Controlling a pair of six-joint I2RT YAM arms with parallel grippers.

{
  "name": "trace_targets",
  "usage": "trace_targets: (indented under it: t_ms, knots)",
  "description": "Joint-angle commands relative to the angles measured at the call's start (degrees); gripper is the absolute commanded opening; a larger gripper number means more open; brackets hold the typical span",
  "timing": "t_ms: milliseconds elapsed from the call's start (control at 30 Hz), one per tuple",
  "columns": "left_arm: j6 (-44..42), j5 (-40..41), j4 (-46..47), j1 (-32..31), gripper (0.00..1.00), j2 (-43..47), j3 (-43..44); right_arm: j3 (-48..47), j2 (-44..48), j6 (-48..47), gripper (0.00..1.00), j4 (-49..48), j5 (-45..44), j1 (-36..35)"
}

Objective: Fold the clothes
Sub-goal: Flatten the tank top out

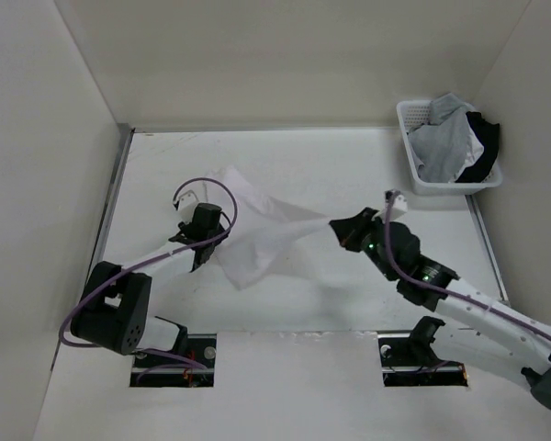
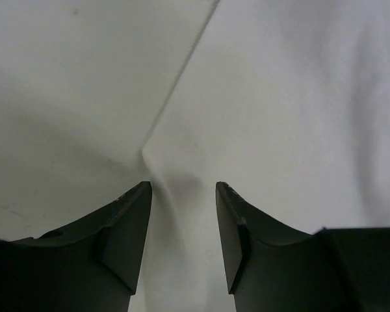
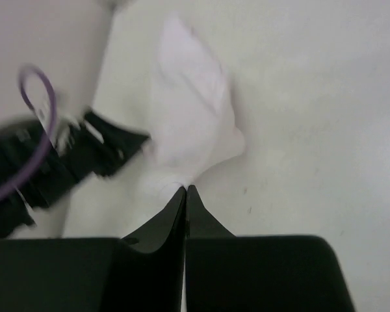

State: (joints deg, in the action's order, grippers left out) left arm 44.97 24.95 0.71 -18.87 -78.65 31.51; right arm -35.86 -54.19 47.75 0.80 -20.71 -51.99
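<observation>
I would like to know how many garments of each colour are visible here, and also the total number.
White T-shirt, on the table: 1
Grey garment, in the basket: 1
Black garment, in the basket: 1
Total: 3

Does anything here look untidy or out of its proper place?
Yes. The white T-shirt lies crumpled and skewed, drawn to a point where the right gripper pinches it. In the basket, a grey garment and a black garment spill over the rim.
</observation>
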Motion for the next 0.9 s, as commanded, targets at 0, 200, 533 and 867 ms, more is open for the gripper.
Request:
trace_targets:
  t_ms: [0,200,533,867]
  knots:
    - [-0.6,-0.8,0.0,-2.0,0.43,1.2,2.6,4.2,4.5,-3.5,0.01,3.0,1.4,7.3]
    - [-0.5,-1.8,-3.2,-4.5,0.43,5.4,-1.6,7.4,2.8,-3.8,0.01,-0.2,5.4,14.0]
    - [4.5,-1.9,-0.7,-21.2,0.44,2.5,-2.4,4.7,-3.6,-7.4,0.01,-4.1,6.4,16.8]
    - [1.3,-5.7,5.8,-9.7,0.09,-15.6,11.3,5.6,-0.3,-6.3,0.01,-1.7,6.5,15.9]
